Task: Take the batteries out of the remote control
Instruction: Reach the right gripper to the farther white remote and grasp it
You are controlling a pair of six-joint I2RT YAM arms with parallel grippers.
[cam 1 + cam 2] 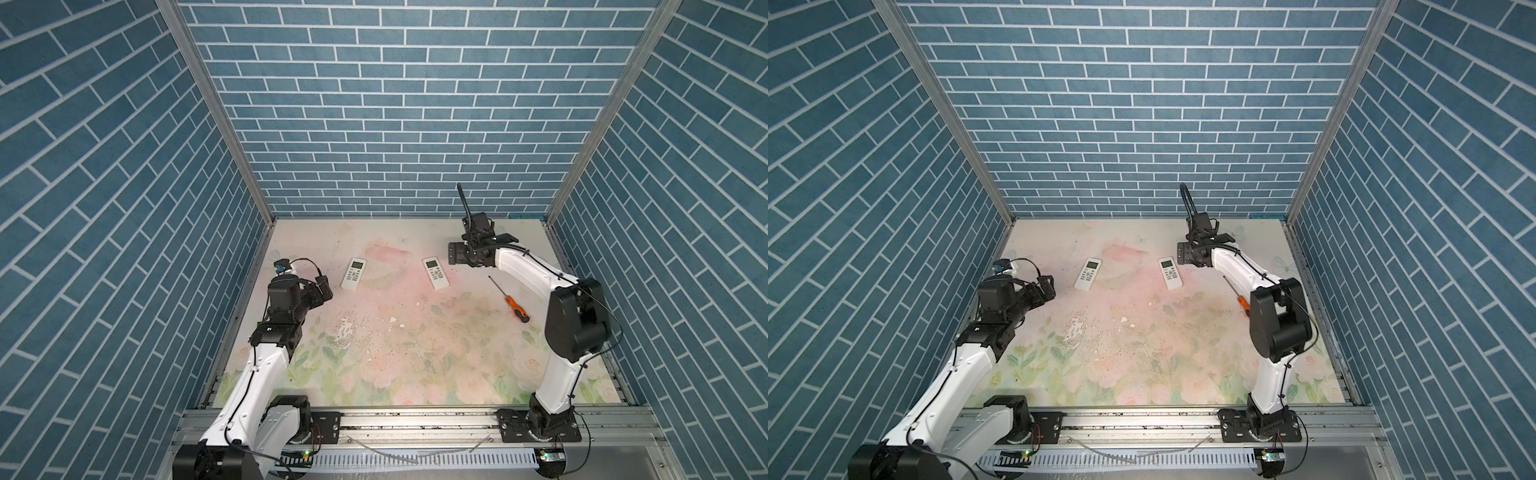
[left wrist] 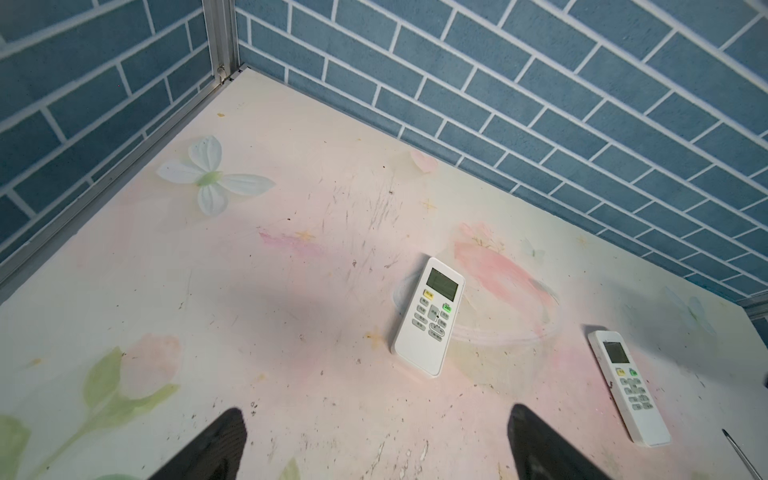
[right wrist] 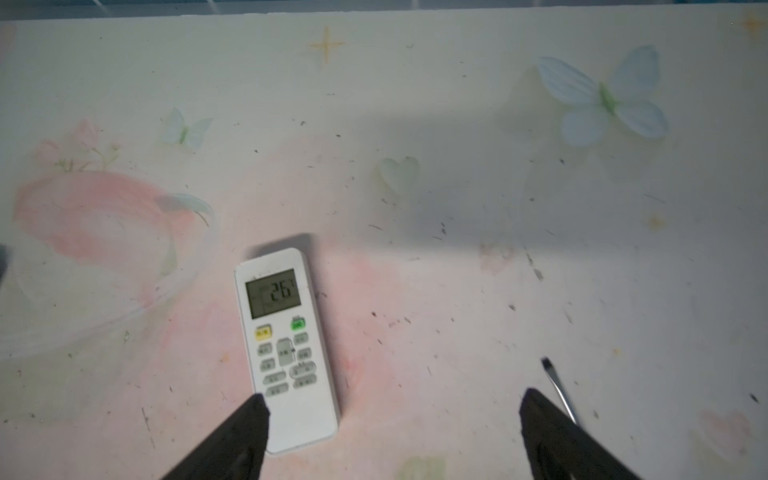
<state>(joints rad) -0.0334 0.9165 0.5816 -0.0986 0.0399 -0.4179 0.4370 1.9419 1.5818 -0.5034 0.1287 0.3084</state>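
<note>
Left gripper hangs above the table with its jaws spread wide and nothing between them. Its wrist view takes in 2 white remotes. The left remote is near and the right remote well apart from it. The right wrist view holds only the right remote, and only there does the display read 26. Both top views show the remotes lying buttons up, so the batteries are hidden. Right gripper is also spread wide and empty. One fingertip overlaps that remote's lower end, but does not touch it. The screwdriver shows whole in a top view, while the right arm covers much of its orange handle in a top view.
</note>
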